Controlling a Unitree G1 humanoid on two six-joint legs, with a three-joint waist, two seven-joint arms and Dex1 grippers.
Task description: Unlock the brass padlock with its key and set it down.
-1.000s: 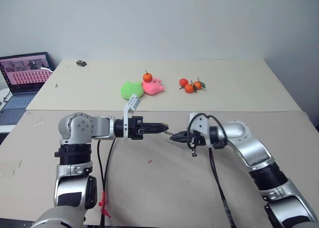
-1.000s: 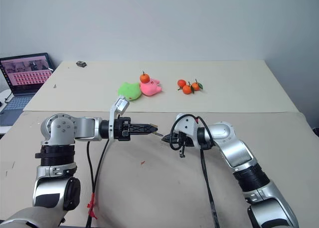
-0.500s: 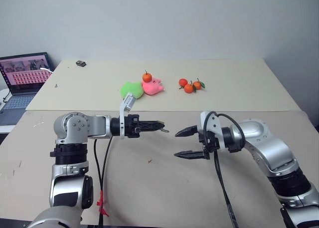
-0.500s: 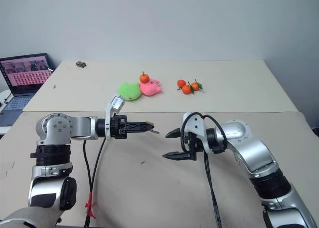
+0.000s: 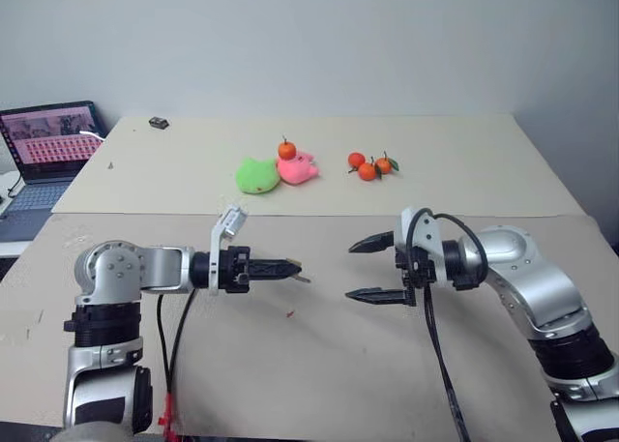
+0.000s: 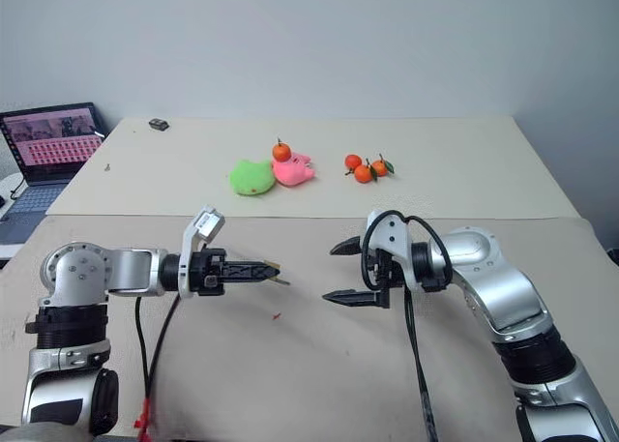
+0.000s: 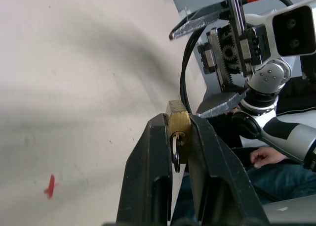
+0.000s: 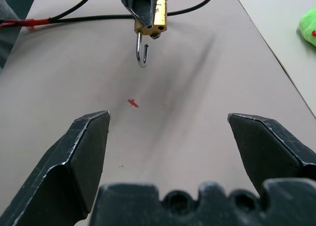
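The left gripper (image 5: 293,268) is held out level above the tan table (image 5: 319,365), its two black fingers pinched tight on the brass padlock (image 8: 159,18). From the left wrist view, the little square brass body (image 7: 177,129) sits right at the fingertips, wedged between the two pads with one corner poking out past them. From the right wrist view, the padlock's thin silvery shackle (image 8: 142,50) hangs down out of the body like a hook, one leg free of its hole, so the lock is open. I cannot make out the key in any view.

The right gripper (image 5: 372,268) faces the left one from across a clear gap, its jaws spread wide, one finger above the other, with nothing between them. The padlock lies on the line between the two grippers but well short of the right one's fingertips, entirely in the left one's grasp and off the table.

On the table below the gap lies a tiny red speck (image 5: 289,314). Farther back sit a green plush toy (image 5: 256,176) and a pink plush toy (image 5: 298,168) touching each other, with a small orange (image 5: 286,150) resting on the pink one. A cluster of three small oranges (image 5: 371,165) lies near them. An open laptop (image 5: 44,147) stands off the table's far left corner.
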